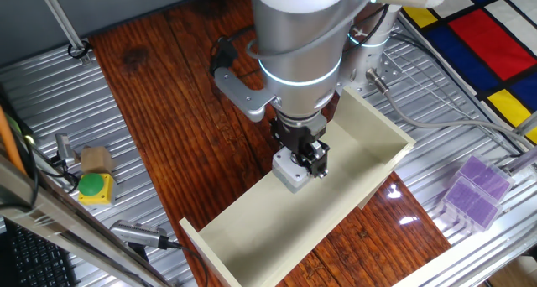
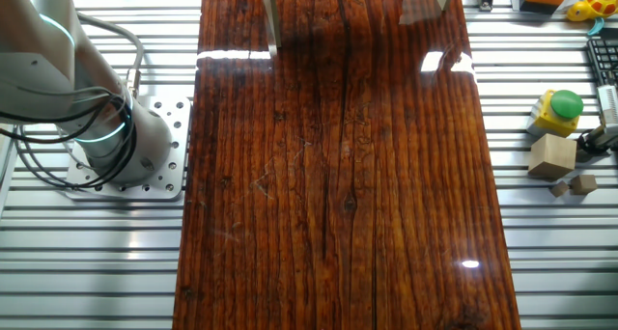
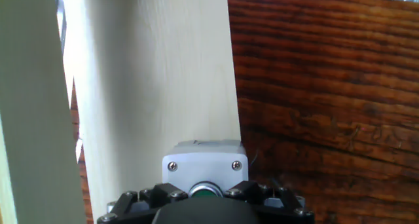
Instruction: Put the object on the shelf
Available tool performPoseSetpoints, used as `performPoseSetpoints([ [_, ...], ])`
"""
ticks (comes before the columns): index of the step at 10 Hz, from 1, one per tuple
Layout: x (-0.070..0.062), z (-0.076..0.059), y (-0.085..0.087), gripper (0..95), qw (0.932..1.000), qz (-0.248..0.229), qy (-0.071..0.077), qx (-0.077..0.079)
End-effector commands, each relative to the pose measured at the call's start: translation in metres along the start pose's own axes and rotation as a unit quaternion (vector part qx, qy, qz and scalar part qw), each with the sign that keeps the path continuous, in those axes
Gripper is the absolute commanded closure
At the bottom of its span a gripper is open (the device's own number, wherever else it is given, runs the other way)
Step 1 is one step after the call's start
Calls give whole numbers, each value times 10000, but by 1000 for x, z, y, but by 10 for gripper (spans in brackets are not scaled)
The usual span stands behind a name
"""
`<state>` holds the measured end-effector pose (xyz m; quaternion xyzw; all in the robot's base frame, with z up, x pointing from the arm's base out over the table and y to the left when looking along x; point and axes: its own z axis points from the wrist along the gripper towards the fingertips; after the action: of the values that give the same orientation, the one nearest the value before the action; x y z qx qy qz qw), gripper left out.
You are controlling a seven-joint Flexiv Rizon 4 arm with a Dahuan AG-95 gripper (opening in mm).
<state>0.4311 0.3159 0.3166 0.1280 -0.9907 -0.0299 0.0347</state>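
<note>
1. Grey button box [image 1: 290, 171] sits in the hand [image 1: 304, 163], whose fingers are closed on its sides; it hangs over the flat base of the shelf [image 1: 252, 228], about midway along the trough, and I cannot tell whether it is touching the base yet.
2. At the left edge of the desk [image 1: 168, 111], in one fixed view, a yellow box with a green button [image 1: 95, 186] and a tan wooden block [image 1: 95, 159] lie just beside each other on the ribbed metal, well apart from the shelf and out of the way.
3. In the middle, the hand view shows the box's light-grey face [image 3: 203, 162] with two screws and the rim of its button just above the fingers [image 3: 141, 199], the cream shelf base [image 3: 150, 73] running away ahead of it and the tall wall [image 3: 29, 99] at the left.
4. My judgement of the risk: if the fingers let go while the box is above the base, it may drop, tip or land on its button; if the hand comes down off line, the box may scrape the wall or push the loose shelf across the glossy wood.
5. To the right, purple translucent boxes [image 1: 474, 190] rest near the desk's edge, clear of the shelf's end panel [image 1: 390, 144].
</note>
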Motion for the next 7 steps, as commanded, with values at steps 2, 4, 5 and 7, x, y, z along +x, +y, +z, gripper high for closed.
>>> performPoseSetpoints([
  [2, -1, 0, 0, 190, 10000, -45, 23, 6],
  [4, 1, -5, -1, 190, 9999, -76, 83, -29],
  [5, 5, -14, -5, 190, 9999, -105, 102, -77],
  [7, 13, -30, -13, 190, 9996, -109, 201, -160],
])
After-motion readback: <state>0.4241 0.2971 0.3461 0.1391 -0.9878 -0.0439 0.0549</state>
